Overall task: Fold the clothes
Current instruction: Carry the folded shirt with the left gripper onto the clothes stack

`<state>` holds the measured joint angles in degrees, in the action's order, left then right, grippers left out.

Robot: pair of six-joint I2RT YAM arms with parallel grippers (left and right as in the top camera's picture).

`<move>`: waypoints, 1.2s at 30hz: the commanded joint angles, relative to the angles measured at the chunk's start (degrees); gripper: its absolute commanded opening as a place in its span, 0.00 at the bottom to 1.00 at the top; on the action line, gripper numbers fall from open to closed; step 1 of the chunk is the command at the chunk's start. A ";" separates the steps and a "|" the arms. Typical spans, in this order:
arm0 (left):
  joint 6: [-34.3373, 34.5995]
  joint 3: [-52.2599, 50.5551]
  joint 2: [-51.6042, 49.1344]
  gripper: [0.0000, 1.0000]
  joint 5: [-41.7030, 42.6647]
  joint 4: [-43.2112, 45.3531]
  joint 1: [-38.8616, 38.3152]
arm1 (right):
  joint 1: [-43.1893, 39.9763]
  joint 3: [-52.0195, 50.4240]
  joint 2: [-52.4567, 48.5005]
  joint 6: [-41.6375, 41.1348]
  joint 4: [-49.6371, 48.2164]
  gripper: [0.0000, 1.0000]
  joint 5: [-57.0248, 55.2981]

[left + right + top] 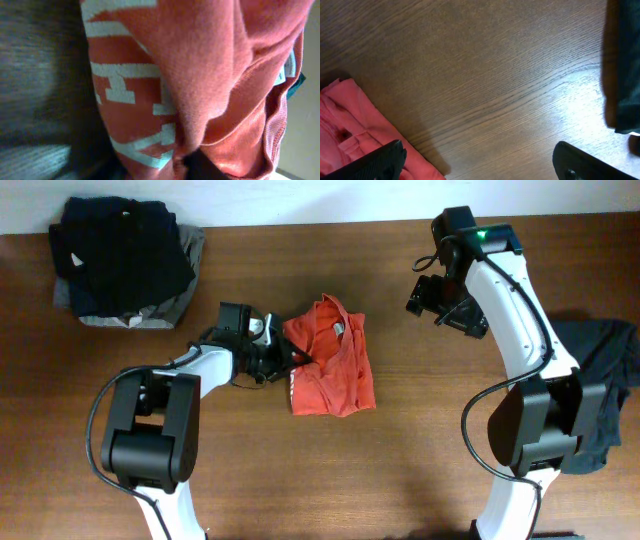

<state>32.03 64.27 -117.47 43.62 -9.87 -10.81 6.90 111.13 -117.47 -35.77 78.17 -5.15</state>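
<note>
The clothes, a red-orange T-shirt (335, 365) with white lettering, lie crumpled and partly folded at the table's middle. My left gripper (278, 355) is at the shirt's left edge. In the left wrist view the shirt (200, 65) fills much of the frame, and the dark fingers (202, 169) of the left gripper (150, 170) are closing on a fold of it. My right gripper (440, 305) hangs above bare wood to the right of the shirt. It (480, 167) is open with nothing in it. A corner of the shirt (350, 130) shows beside its left finger (375, 162).
A pile of dark and grey garments (125, 265) sits at the back left corner. Another dark garment (600, 390) lies at the right edge, also visible in the right wrist view (625, 65). The wooden table (400, 480) shows bare at the front.
</note>
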 commanded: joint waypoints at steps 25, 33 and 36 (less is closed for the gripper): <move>-16.35 7.45 -0.92 0.00 -4.02 16.70 0.39 | 0.15 0.63 1.70 0.00 0.04 0.98 -1.14; -18.93 10.16 -0.92 0.00 -14.62 16.74 4.24 | 0.15 0.63 1.70 -0.02 0.04 0.99 -1.14; -21.49 10.38 -0.92 0.00 -20.96 16.76 6.51 | 0.15 0.63 1.70 -0.02 0.04 0.99 -1.14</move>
<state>14.85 72.84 -117.67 30.98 6.46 -6.70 6.90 111.13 -117.47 -35.73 78.17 -5.15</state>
